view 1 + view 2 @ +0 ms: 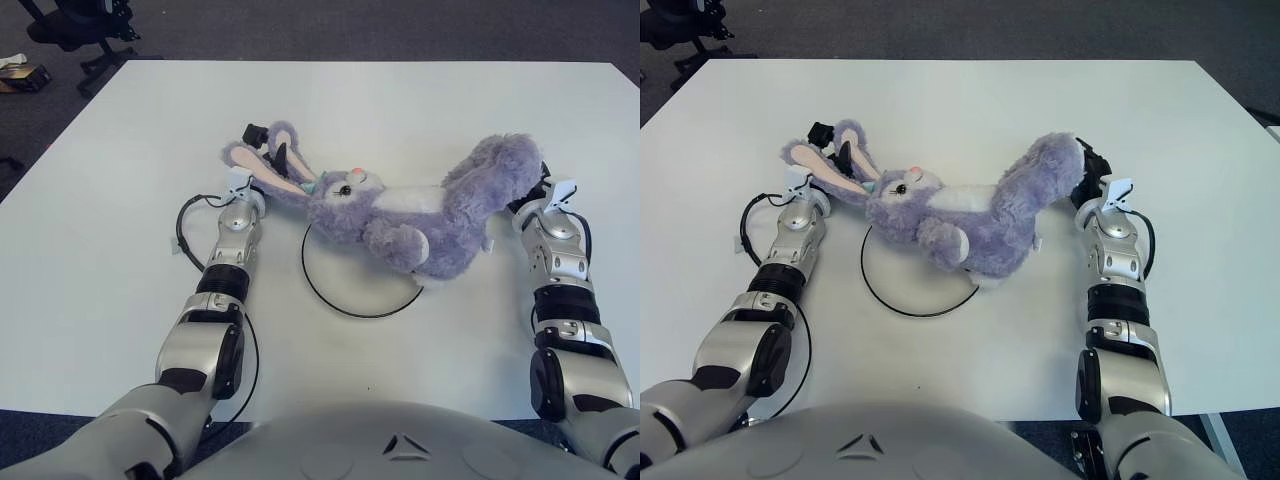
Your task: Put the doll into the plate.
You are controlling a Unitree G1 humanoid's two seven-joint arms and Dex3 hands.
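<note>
A purple plush rabbit doll [420, 215] with long ears hangs stretched between my two hands, over the white plate [345, 290] with a black rim. My left hand [268, 150] is shut on the doll's ears at its left end. My right hand [535, 185] is shut on the doll's legs at its right end, mostly hidden by the fur. The doll's body covers the plate's far and right parts. I cannot tell whether it touches the plate.
The white table [120, 250] stretches on all sides of the plate. A black office chair [85, 30] and a small box [22, 75] stand on the dark floor beyond the far left corner.
</note>
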